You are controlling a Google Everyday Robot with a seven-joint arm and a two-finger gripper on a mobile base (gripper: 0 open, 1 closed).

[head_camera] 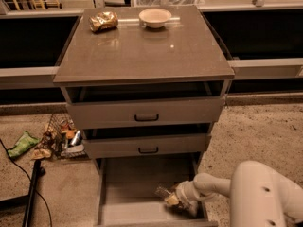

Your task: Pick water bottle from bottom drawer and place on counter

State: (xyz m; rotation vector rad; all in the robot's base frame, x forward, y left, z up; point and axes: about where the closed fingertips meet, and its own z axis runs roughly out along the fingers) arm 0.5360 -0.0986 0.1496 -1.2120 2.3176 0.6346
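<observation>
The bottom drawer [132, 193] is pulled open below two drawers with black handles. The water bottle [166, 196] lies on the drawer floor near its right side, small, clear and crinkled. My gripper [182, 198] reaches into the drawer from the right on the white arm [255, 193] and sits right at the bottle's right end. The counter [142, 46] is the flat glossy top of the cabinet above.
A crumpled gold foil bag [103, 21] and a white bowl [155, 17] sit at the back of the counter. A wire basket of clutter [61, 137] and a green item [22, 144] lie on the floor at the left. A black pole [31, 197] stands at lower left.
</observation>
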